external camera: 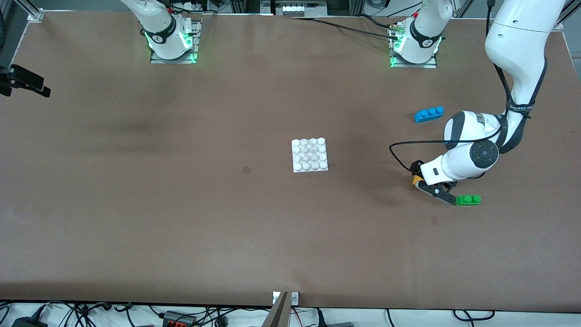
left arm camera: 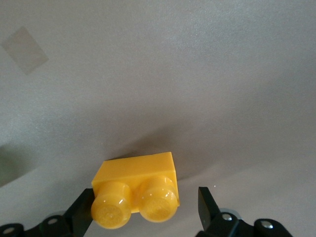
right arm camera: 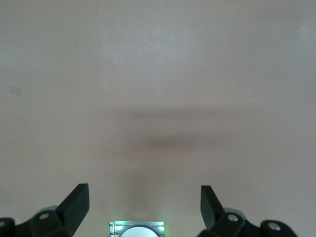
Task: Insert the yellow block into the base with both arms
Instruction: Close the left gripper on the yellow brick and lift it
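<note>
The green brick lies nearest the front camera. Just beside it the left gripper is down at the table, fingers spread around the yellow block — apparently not yet pinching, a gap showing. The base sits mid-table, toward the left arm's end. The right gripper waits — spread.

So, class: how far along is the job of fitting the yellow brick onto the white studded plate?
Nothing is finished: the flat white studded plastic plate sits bare mid-table. In hand: the left pincer, open, straddles the small yellow two-stud plastic brick on the table. Left: gripping, carrying, pressing on. The right pincer waits, open.
</note>
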Robot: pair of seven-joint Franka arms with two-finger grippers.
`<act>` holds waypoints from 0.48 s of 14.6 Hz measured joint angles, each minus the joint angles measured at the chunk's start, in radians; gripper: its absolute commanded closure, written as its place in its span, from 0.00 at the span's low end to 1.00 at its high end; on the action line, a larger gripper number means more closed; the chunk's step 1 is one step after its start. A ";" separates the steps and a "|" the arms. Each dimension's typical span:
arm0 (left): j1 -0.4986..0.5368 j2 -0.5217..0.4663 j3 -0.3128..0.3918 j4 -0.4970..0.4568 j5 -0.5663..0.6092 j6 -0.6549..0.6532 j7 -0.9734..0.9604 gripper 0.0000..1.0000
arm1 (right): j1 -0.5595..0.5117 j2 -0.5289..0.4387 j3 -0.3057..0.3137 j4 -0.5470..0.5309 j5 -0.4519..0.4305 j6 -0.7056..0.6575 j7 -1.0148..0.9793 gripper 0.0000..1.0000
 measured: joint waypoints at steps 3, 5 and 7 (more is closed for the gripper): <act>0.000 0.000 0.000 0.000 0.000 0.001 0.005 0.30 | -0.001 0.000 -0.003 0.000 0.000 0.000 0.000 0.00; 0.001 0.000 0.000 0.000 0.000 0.002 0.019 0.34 | -0.003 0.004 -0.007 0.000 0.000 0.000 0.000 0.00; 0.009 -0.001 0.000 0.000 0.000 0.004 0.033 0.36 | -0.010 0.008 -0.009 0.000 -0.001 -0.001 0.000 0.00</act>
